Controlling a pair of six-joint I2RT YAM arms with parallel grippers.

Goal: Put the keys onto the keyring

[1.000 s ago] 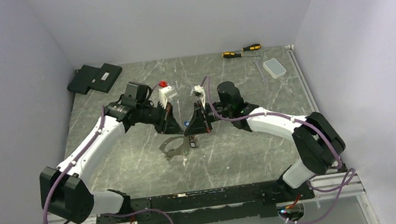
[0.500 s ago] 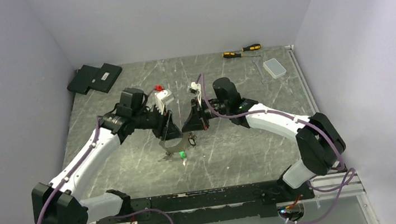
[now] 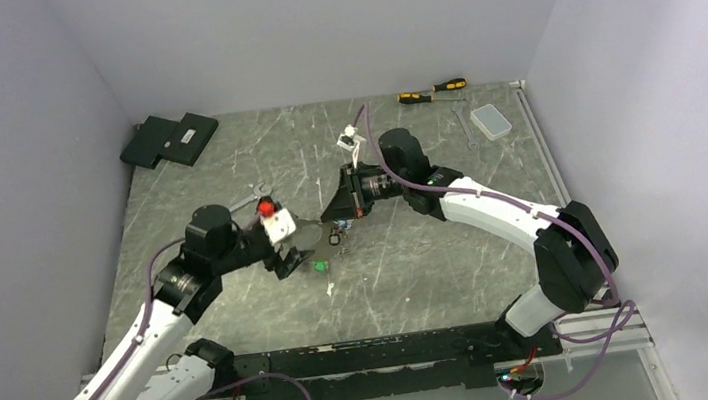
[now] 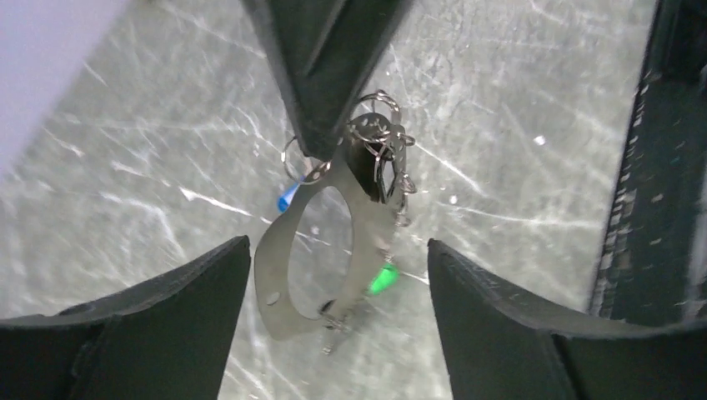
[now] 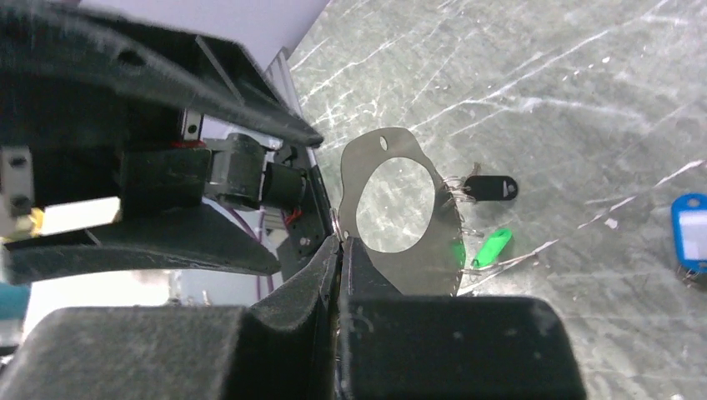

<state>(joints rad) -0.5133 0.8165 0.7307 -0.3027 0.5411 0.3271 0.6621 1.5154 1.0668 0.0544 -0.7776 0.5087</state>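
Plainly, the work sits past the threading step, with the holder secured and the keys already on it: the right gripper (image 5: 338, 242) has its two black fingers pressed together on the rim of the keyring (image 5: 360, 160), a thin flat silvery metal loop with a wide oval opening, and appears to hold it up off the grey marbled tabletop (image 3: 437, 261), hanging on edge between the two arms. The left gripper (image 4: 338, 246) faces the loop from near by, its fingers spread wide with nothing between them. A cluster of small silver split rings (image 4: 379, 125) and a black plastic fob (image 5: 492, 187) dangle at the loop's edge, and the small key with the green plastic head (image 5: 492, 247) shows just beside the loop's lower edge; it is hooked on. The key with the blue plastic head (image 5: 689, 229) appears to hang from a split ring at the loop's edge. Judging from this, the next move falls to the left arm: it needs to close on the loop's free side, held up before it, while the right fingers hold the loop from swinging, since it looks light and loose
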